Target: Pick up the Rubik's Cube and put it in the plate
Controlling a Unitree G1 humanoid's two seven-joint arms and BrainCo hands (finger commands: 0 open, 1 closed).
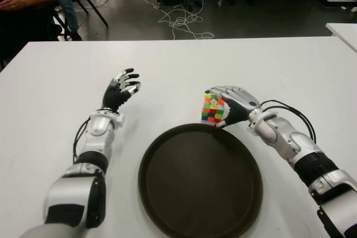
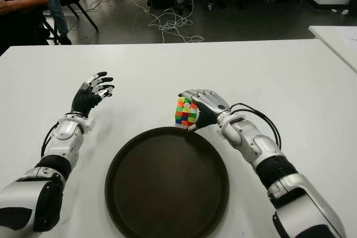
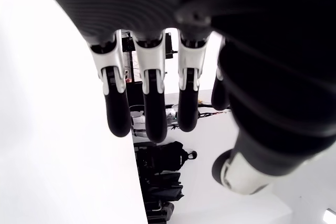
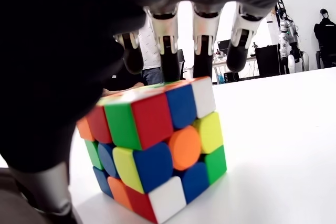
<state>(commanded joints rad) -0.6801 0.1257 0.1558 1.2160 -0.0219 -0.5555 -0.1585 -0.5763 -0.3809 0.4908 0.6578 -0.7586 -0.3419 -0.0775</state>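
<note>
The Rubik's Cube (image 1: 212,109) stands on the white table (image 1: 184,65) just beyond the far rim of the dark round plate (image 1: 199,181). My right hand (image 1: 231,105) is cupped against the cube's right side. Its fingers (image 4: 203,40) reach out over the cube's top (image 4: 157,129) without pressing on it, and the thumb lies low beside the cube. The cube's underside meets the table in the right wrist view. My left hand (image 1: 121,90) shows to the left of the plate, fingers spread and holding nothing.
A person in dark clothes (image 1: 22,4) sits beyond the table's far left corner, near a chair. Loose cables (image 1: 181,20) lie on the floor behind the table. A second white table's corner (image 1: 346,32) shows at the far right.
</note>
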